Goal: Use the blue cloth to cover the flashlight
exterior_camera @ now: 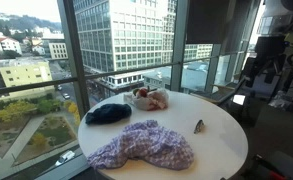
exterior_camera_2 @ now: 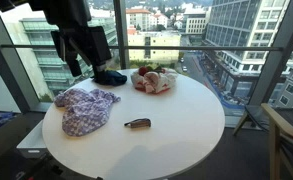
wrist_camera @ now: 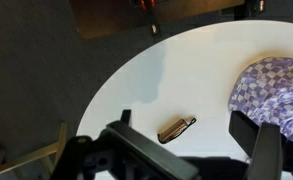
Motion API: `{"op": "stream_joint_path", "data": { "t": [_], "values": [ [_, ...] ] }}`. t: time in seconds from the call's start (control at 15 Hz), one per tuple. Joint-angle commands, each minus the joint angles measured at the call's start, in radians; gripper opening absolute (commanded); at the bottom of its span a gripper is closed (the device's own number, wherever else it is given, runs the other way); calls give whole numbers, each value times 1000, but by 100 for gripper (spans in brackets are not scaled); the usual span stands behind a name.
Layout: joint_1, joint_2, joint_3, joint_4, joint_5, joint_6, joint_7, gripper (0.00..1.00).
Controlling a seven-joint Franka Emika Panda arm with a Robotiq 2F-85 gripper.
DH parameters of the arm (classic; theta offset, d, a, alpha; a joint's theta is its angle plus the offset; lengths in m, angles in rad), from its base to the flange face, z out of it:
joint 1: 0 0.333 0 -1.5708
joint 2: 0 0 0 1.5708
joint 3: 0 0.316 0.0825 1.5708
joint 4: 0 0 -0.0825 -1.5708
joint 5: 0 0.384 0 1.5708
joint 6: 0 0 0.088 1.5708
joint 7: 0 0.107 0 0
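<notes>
A small bronze flashlight (exterior_camera: 199, 126) lies on the round white table (exterior_camera: 221, 140); it also shows in an exterior view (exterior_camera_2: 138, 124) and in the wrist view (wrist_camera: 176, 130). The dark blue cloth (exterior_camera: 108, 113) lies crumpled at the window side of the table, also seen in an exterior view (exterior_camera_2: 110, 76). It is out of the wrist view. My gripper (exterior_camera_2: 83, 62) hangs high above the table edge. In the wrist view my gripper (wrist_camera: 184, 124) is open and empty, with the flashlight far below between its fingers.
A purple checkered cloth (exterior_camera: 144, 145) (exterior_camera_2: 84, 108) (wrist_camera: 276, 90) lies near the flashlight. A pink and white plastic bag sits beside the blue cloth. Window glass stands right behind the table. A wooden chair (exterior_camera_2: 286, 130) stands by the table.
</notes>
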Motion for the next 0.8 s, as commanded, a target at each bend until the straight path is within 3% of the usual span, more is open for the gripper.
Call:
{"op": "stream_joint_path", "data": {
  "t": [0.0,0.4,0.6,0.73],
  "values": [
    [2,0,-2,2,-1,-3,2,100],
    [2,0,-2,2,-1,-3,2,100],
    [28,70,4,2,31,109,21,100],
    [59,143,19,3,64,248,28,100]
  ]
}}
